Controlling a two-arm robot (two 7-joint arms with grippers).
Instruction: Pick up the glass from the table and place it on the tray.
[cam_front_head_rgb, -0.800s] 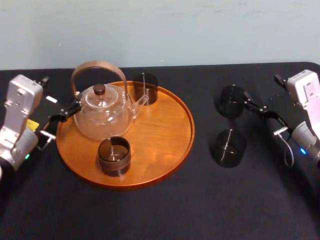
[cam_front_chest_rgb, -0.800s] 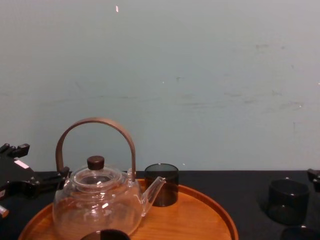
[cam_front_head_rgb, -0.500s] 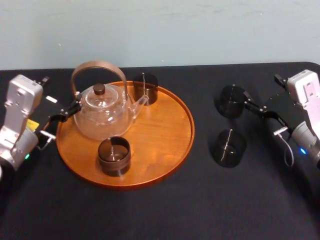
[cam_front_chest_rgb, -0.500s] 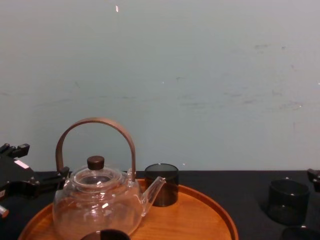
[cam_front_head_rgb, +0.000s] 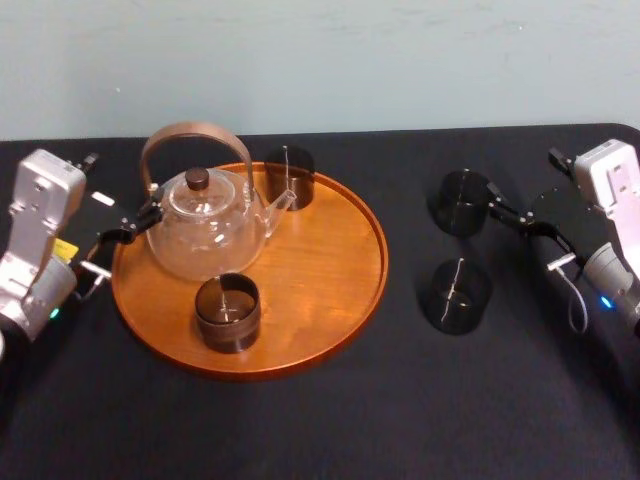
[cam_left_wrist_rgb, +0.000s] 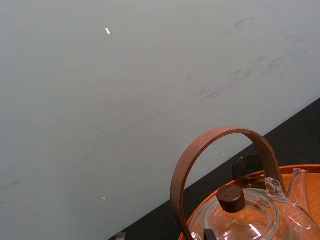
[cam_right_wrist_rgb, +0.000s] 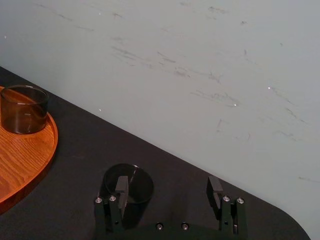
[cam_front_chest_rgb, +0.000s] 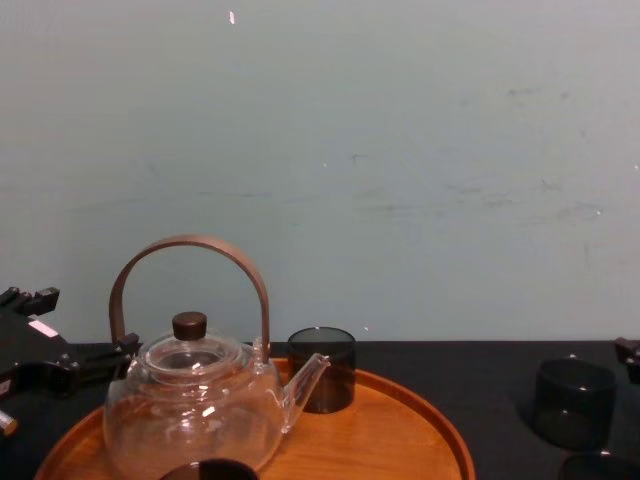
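Right gripper (cam_right_wrist_rgb: 168, 183), fingers (cam_right_wrist_rgb: 121, 184) spread and empty, sits beside the far glass (cam_right_wrist_rgb: 140, 186) on the table (cam_front_head_rgb: 400, 420); it should centre so both fingers straddle the glass before closing, left gripper (cam_front_head_rgb: 125, 232) parked beside the tray (cam_front_head_rgb: 320, 250)

Both arms end in boxy pale-grey housings above rounded grey joints. A small light glows greenish on the left arm (cam_front_head_rgb: 40, 215) and blue on the right arm (cam_front_head_rgb: 618, 200), where a thin grey cable (cam_front_head_rgb: 575, 300) loops. The left arm carries a yellow label (cam_front_head_rgb: 65, 248). The right gripper (cam_right_wrist_rgb: 167, 187) is matte black, with silver screws (cam_right_wrist_rgb: 226, 199) along its base.
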